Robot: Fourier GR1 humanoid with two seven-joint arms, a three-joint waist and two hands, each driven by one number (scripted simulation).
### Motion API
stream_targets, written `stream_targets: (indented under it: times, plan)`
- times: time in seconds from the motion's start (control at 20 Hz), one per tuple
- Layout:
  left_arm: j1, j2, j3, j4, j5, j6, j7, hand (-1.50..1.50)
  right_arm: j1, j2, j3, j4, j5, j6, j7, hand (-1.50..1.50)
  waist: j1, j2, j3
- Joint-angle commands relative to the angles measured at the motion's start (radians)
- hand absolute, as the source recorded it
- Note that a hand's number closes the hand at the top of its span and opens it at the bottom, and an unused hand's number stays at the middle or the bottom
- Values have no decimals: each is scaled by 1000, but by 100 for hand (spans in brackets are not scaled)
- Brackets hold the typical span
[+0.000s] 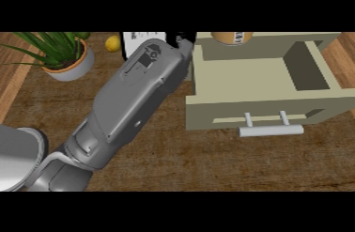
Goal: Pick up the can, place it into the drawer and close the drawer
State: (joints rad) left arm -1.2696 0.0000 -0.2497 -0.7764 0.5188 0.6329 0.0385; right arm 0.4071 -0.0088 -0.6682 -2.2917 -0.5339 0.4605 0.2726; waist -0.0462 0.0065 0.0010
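Note:
The can point(232, 37), tan with an orange band, shows only in part at the top edge, held up over the open beige drawer point(263, 106). The drawer's inside looks bare, and its grey bar handle point(271, 130) faces me. My left forearm stretches from the lower left up to the drawer's far left corner. Only a small black part of the left hand point(183, 39) shows there, left of the can and holding it. The right hand is out of view.
A potted green plant point(64, 55) stands at the back left, with a yellow lemon point(112, 43) to its right. A white object with dark print point(141, 38) sits behind my forearm. The counter is wood with a brown mat.

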Motion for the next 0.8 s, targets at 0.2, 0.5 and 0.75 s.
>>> stream_targets:
  times: [0.2, 0.5, 0.75]
  plan:
    - [-107, 0, -94, 160, 143, 37, -80, 150, 21, -10, 6, -58, -28, 1, 24, -150, -33, 5, 0]
    - [-134, 0, -164, 209, 213, 47, -84, 150, -40, 8, 65, 54, 77, -7, -52, -150, -17, 6, 1]
    - [-93, 0, -236, 224, 302, 63, -124, 150, -89, -24, 54, 29, 47, -47, 22, -150, -26, 9, 1]
